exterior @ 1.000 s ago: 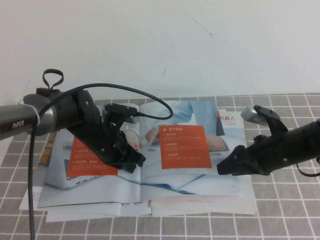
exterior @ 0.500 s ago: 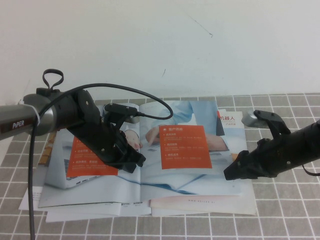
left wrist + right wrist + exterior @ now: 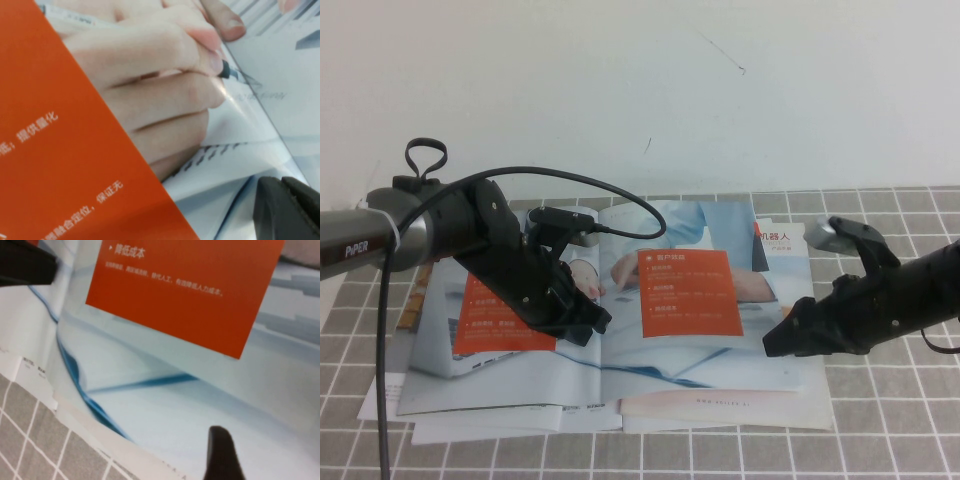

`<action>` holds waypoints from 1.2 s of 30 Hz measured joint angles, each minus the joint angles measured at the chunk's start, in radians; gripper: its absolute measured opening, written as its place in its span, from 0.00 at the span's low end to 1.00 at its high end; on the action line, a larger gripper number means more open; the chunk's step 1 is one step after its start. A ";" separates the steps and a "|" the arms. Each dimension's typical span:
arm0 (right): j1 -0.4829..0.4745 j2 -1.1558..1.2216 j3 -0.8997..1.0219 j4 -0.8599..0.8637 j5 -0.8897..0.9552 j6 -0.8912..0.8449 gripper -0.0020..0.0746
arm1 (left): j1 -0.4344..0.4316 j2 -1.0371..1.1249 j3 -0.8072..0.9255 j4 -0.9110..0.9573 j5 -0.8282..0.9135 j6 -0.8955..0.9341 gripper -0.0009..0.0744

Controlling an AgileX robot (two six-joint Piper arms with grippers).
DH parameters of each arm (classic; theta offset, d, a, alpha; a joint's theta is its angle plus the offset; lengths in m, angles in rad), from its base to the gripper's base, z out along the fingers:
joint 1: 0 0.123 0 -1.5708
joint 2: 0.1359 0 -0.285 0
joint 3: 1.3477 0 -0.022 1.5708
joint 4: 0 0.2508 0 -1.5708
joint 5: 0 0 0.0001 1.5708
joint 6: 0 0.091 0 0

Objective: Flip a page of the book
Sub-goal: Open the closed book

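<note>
The book (image 3: 660, 368) lies open and flat on the tiled table. My left gripper (image 3: 594, 324) is shut and presses down on the left page next to the spine; its closed fingertips (image 3: 287, 202) rest on the glossy paper beside a printed hand. The page (image 3: 692, 293), with its orange text panel and blue-shirted person, is the right-hand sheet and lies flat. My right gripper (image 3: 773, 343) hovers low over that page's outer right edge, open with nothing in it. Only one of its fingers (image 3: 222, 456) shows, just above the pale blue paper (image 3: 165, 405).
Loose white sheets (image 3: 390, 408) stick out under the book at the front left. A brochure with red characters (image 3: 775, 236) lies under its far right corner. The left arm's black cable (image 3: 620, 198) loops above the book. Grey tiled table (image 3: 890, 430) surrounds it, with a white wall behind.
My right gripper drifted a little right and down along the page's edge, then came slightly back left. The left gripper and the book have stayed still.
</note>
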 joint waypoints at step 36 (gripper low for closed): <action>0.000 0.000 0.000 0.040 0.022 -0.033 0.56 | 0.000 0.000 0.000 0.000 0.000 0.000 0.01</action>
